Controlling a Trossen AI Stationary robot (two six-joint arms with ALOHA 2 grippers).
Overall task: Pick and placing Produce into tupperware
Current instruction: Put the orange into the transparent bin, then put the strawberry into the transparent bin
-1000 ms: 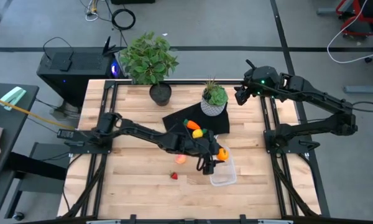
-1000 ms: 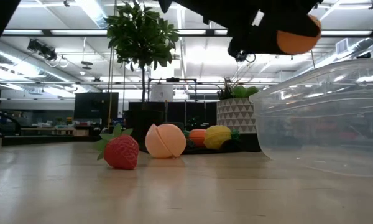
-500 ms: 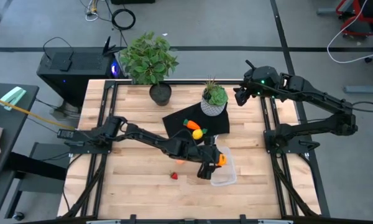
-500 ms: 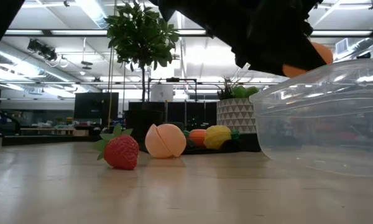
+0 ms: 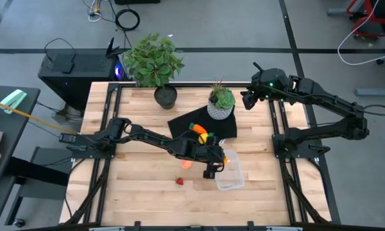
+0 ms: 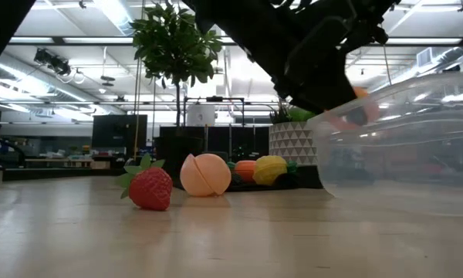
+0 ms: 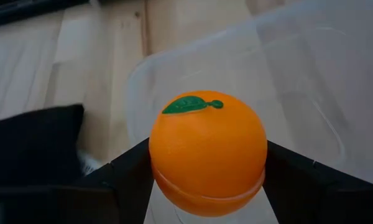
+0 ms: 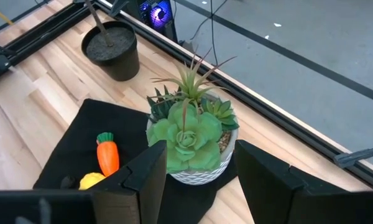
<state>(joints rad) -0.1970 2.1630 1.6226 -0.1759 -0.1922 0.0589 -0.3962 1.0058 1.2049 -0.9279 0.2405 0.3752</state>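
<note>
Orange ball (image 7: 207, 152) with its green leaf is clamped between my left gripper's (image 5: 215, 165) jaws, held right over the back left corner of the clear tupperware (image 5: 230, 178). On the wooden worktop (image 5: 141, 186) beside it lie the strawberry (image 6: 148, 188) and pinkish ball (image 6: 205, 174) (carrot (image 8: 107, 154) and yellow piece (image 5: 205, 137) sit on the black mat (image 8: 74, 149)). My right gripper (image 8: 189, 180) waits up by the succulent pot (image 8: 189, 140), jaws apart and empty.

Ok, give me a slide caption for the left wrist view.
Left tool holds the orange ball over the open clear tupperware, with the black mat beside it.
</note>
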